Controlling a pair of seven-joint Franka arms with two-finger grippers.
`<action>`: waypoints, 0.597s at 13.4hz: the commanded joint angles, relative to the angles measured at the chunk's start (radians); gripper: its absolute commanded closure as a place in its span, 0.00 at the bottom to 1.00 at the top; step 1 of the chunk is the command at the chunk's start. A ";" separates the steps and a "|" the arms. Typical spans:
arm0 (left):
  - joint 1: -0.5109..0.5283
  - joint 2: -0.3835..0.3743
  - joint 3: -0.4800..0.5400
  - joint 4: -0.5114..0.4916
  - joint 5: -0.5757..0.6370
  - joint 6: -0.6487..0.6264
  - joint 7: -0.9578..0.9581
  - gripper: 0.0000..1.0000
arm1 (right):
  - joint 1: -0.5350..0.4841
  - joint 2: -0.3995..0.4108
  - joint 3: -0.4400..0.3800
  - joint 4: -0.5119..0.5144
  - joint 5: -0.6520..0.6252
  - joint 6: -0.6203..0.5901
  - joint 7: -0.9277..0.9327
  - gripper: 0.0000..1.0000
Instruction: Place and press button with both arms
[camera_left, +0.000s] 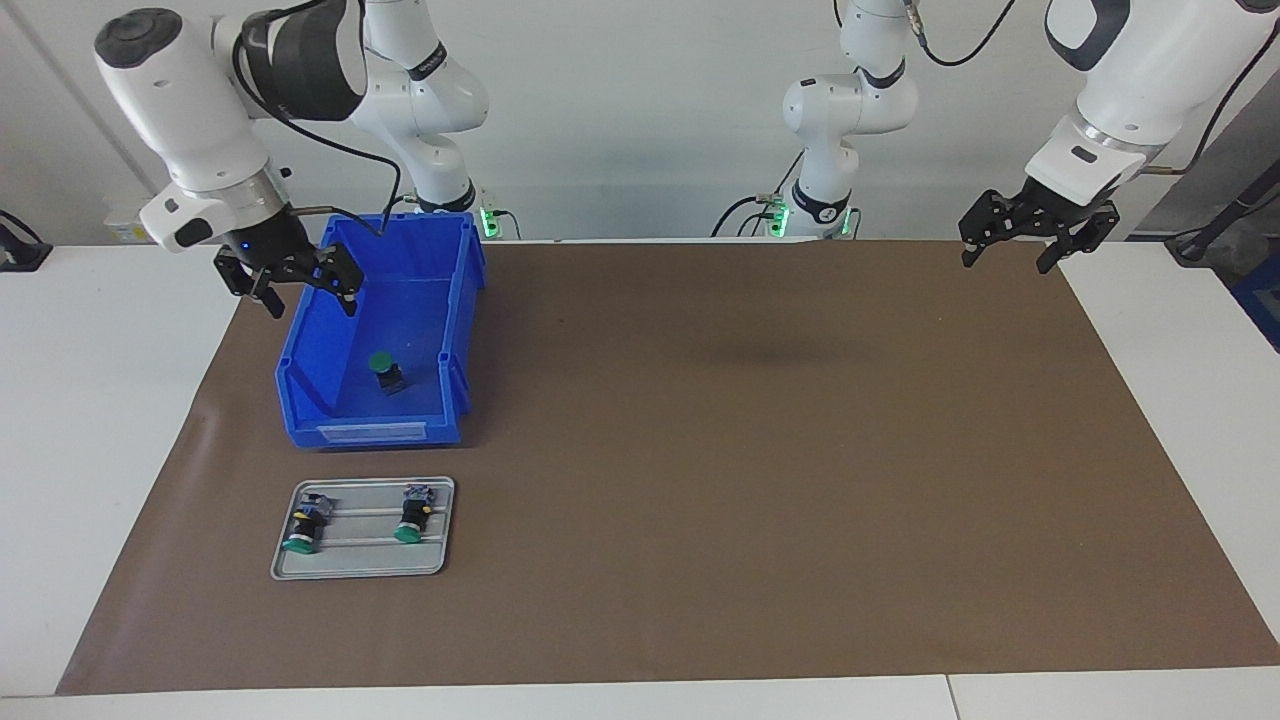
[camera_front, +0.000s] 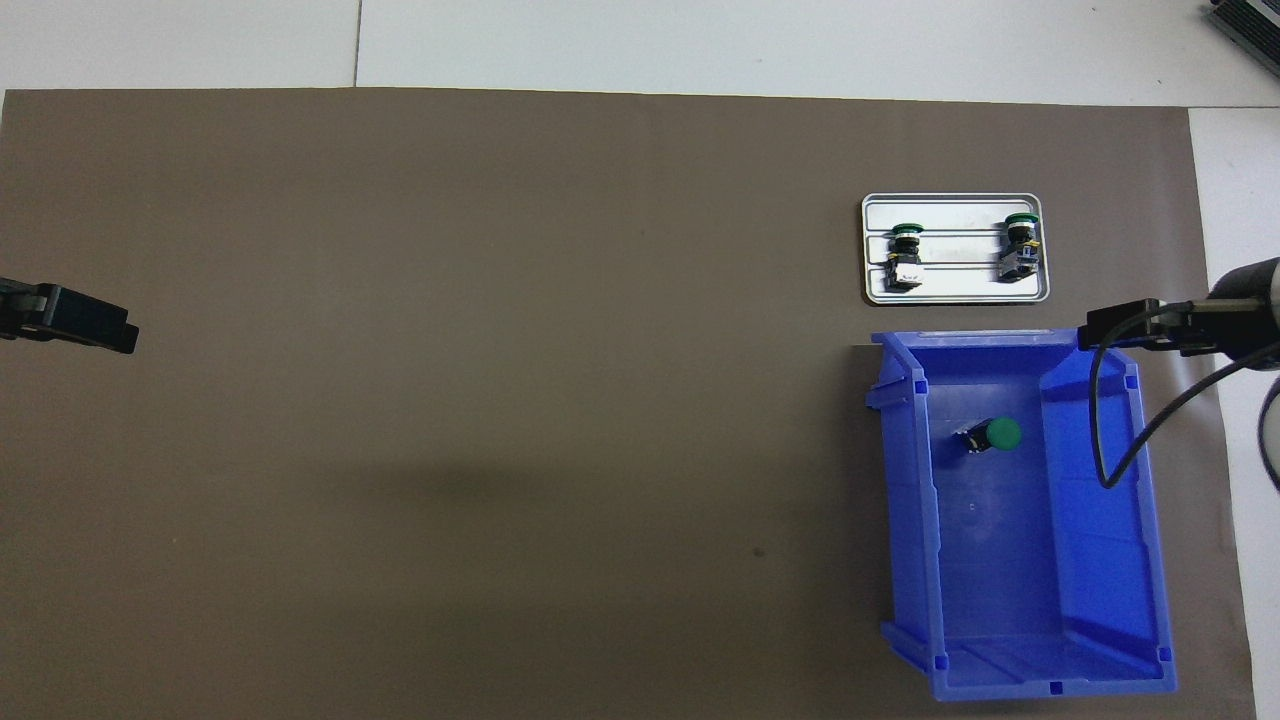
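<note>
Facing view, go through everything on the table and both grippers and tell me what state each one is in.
Button in bin: upright, green cap up.
Two tray buttons: lying on their sides.
Blue bin: holds one button.
Grey tray: holds two.
Right gripper: open, over the bin's edge.
Left gripper: open, waiting above the mat's edge.

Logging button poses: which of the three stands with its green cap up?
The button in the blue bin; both on the grey tray lie on their sides.

Glossy blue plastic bin (camera_left: 400, 330). Beside it, farther from the robots, brushed-looking metal tray (camera_left: 363, 560), dull silver sheen. Under both, matt brown mat (camera_left: 750, 450), smooth, paper-like. In the bin, button (camera_left: 385, 372) with shiny green plastic cap.
</note>
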 joint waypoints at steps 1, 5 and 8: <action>0.012 -0.029 -0.011 -0.032 0.017 0.005 -0.010 0.00 | -0.031 0.055 0.008 0.122 0.001 -0.105 0.050 0.00; 0.012 -0.027 -0.011 -0.032 0.017 0.005 -0.010 0.00 | -0.036 0.043 0.003 0.087 -0.010 -0.105 0.039 0.00; 0.012 -0.027 -0.011 -0.032 0.017 0.005 -0.010 0.00 | -0.046 0.041 0.008 0.114 -0.013 -0.103 -0.007 0.00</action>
